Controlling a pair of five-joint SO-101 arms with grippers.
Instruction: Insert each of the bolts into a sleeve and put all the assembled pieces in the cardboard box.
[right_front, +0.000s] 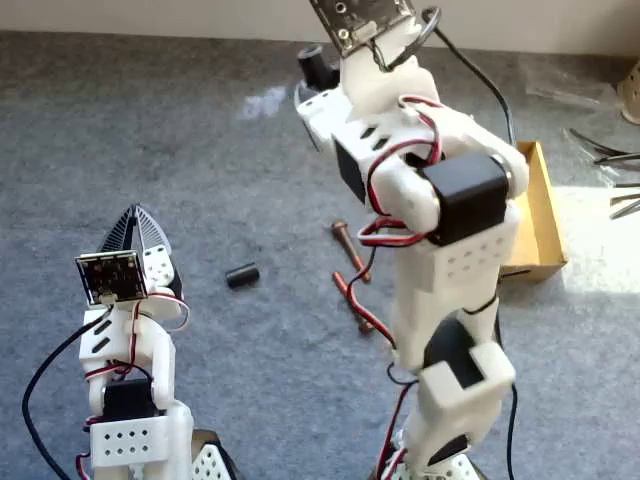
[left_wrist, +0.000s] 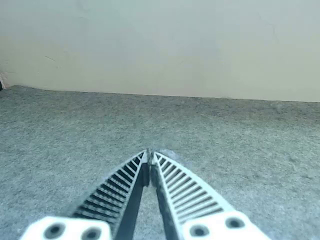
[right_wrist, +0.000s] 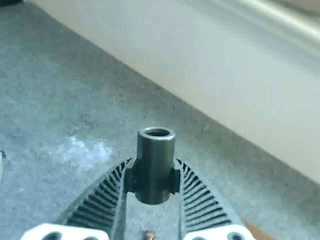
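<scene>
Up over the far part of the worktop (right_front: 200, 150), your right pincer (right_wrist: 152, 182) is pinching a dark sleeve (right_wrist: 156, 160) by its lower half. The sleeve stands across the pincer's own line, with its open bore facing up. The jaws are spread only as wide as the sleeve, pressing on it from both sides.

What the next move turns on is where the bolts lie from that bore. One bolt (right_front: 347, 248) rests on the worktop back toward the bases, close beside the right arm's body. Its long axis runs roughly away from the robot, and its head is at the far end. A second bolt (right_front: 362, 305) seems to lie just nearer the base on much the same line. It blends with the arm's red wiring, so treat its exact extent as uncertain.

Your left pincer (left_wrist: 150, 159) is pressed together and holds nothing, low over the worktop on its own side. It is the free one, so in my judgement it should fetch a bolt. A second sleeve (right_front: 242, 275) lies on its side between that pincer and the bolts. The cardboard box (right_front: 545, 225) sits beyond the right arm, well apart from all of this.
</scene>
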